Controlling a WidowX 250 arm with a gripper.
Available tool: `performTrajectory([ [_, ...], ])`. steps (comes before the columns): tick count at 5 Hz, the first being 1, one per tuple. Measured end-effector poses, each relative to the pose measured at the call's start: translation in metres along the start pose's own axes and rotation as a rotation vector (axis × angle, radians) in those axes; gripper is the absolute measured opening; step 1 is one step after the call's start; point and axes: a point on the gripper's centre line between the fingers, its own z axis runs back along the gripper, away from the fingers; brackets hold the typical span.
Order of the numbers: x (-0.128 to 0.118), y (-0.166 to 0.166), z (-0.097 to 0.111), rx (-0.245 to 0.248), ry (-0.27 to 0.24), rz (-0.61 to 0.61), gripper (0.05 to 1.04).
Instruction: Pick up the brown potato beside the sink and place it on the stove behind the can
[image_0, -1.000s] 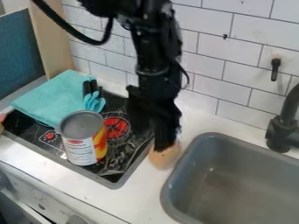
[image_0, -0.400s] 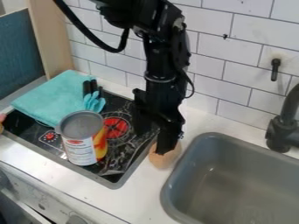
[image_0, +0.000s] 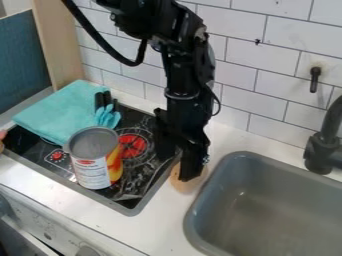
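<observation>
Shifted slightly lower with black gripper (image_0: 189, 175) since earlier frame. Partly covering tan rounded object (image_0: 182, 186), on white counter (image_0: 160, 227) between cooktop (image_0: 146, 174) and gray sink (image_0: 224, 187). State of claw: spread, not pressed together or pinching. Probably light, fairly stiff, perhaps smooth enough to roll or slip; best held across widest part, below top, with gentle squeeze.

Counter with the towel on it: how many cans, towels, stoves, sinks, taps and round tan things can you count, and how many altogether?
Can: 1
Towel: 1
Stove: 1
Sink: 1
Tap beside the sink: 1
Round tan thing by the hand: 1
Total: 6
</observation>
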Motion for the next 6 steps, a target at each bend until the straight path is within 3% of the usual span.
performTrajectory([
  [3,0.01,0.0,-0.021,-0.032,0.03,0.0,0.967],
  [4,0.012,-0.001,-0.018,-0.039,0.027,0.004,0.708],
  [5,0.011,-0.002,-0.016,-0.045,0.027,0.008,0.585],
  [6,0.012,-0.002,0.009,-0.027,-0.033,0.006,0.58],
])
